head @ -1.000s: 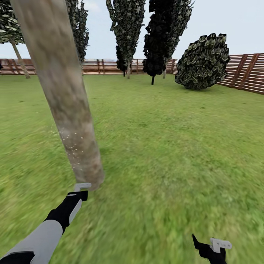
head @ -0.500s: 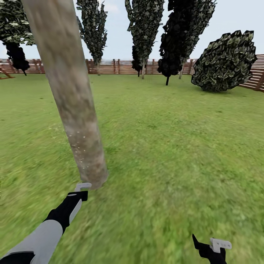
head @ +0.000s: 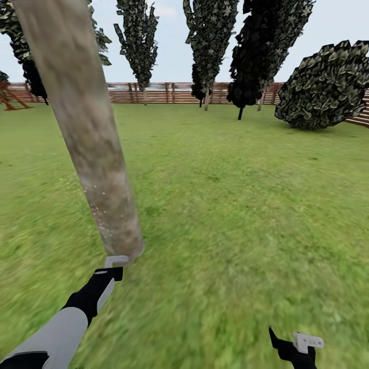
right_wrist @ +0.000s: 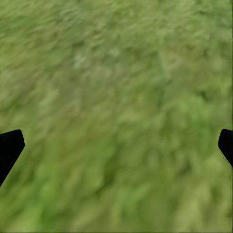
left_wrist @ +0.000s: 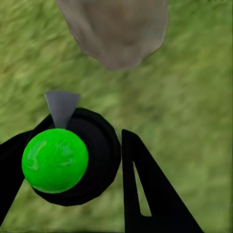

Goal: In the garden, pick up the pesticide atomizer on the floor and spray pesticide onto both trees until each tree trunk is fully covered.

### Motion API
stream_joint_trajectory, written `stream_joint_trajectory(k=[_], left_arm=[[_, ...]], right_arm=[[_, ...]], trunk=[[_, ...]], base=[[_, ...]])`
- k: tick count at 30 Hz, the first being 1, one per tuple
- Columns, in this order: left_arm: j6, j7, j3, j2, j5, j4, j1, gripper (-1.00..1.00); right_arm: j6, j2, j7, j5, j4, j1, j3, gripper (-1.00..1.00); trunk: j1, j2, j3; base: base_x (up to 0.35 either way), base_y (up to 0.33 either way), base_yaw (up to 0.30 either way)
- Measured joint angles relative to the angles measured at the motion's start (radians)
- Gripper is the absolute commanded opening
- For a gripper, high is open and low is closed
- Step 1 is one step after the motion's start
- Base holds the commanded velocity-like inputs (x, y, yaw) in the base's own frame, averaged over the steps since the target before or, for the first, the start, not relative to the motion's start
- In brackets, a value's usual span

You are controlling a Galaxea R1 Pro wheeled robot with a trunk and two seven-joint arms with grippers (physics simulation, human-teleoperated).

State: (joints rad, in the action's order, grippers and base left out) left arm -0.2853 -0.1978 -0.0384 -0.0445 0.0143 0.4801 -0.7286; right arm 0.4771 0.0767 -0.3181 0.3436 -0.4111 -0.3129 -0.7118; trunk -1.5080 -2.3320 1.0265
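A thick, pale grey-beige mottled tree trunk [head: 87, 133] leans across the left of the head view, with white specks [head: 102, 207] on its lower part. Its base [left_wrist: 116, 29] meets the grass lawn [head: 230, 205]. My left gripper [head: 115, 265] sits right at the foot of the trunk, shut on the pesticide atomizer [left_wrist: 60, 160]. The atomizer is a black bottle with a bright green top, and its pale grey trigger head [head: 116, 260] points at the trunk. My right gripper [head: 300, 344] hangs low over the grass, open and holding nothing [right_wrist: 116, 145].
A brown slat fence [head: 169, 93] runs along the far edge of the lawn. Tall dark-leaved trees [head: 210, 41] and an all-black tree [head: 253, 56] stand in front of it. A large round bush [head: 328, 87] stands at the far right.
The background has shifted sideways, so the camera has moved. Both arms hold the same pose, the left gripper still at the trunk's base.
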Motion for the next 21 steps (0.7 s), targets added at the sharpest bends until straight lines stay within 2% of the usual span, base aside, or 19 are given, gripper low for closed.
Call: stream_joint_trajectory(k=[21], left_arm=[[0.0,0.0,0.0,0.0,0.0,0.0,0.0,-1.0]], right_arm=[[0.0,0.0,0.0,0.0,0.0,0.0,0.0,1.0]], trunk=[[0.0,0.0,0.0]], base=[[0.09,-0.275,0.275]])
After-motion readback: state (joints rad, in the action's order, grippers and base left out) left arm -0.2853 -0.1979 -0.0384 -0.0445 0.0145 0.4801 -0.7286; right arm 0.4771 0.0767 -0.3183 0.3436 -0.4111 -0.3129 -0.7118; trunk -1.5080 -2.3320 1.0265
